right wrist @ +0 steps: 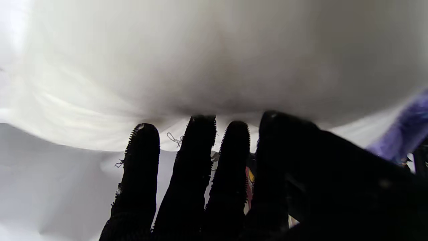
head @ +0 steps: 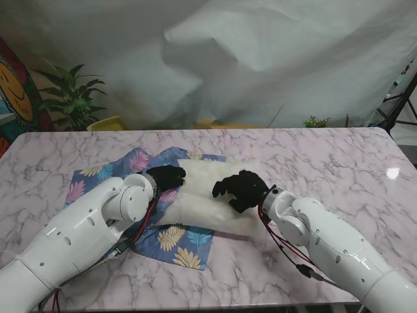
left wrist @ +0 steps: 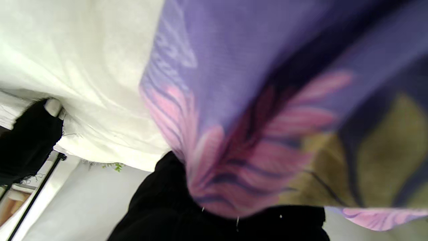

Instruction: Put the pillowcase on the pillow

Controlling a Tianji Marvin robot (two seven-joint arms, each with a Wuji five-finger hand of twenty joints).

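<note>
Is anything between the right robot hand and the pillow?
Nothing visible. The right robot hand lies directly on the white soft pillow, its fingers against the fabric; the purple floral pillowcase is off to the left, under the pillow.

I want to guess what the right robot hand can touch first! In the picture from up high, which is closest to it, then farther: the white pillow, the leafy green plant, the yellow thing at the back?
From the right robot hand:
1. White pillow, right under the hand.
2. Yellow thing, past the table's far edge, to the left.
3. Leafy green plant, farthest, back left.
</note>
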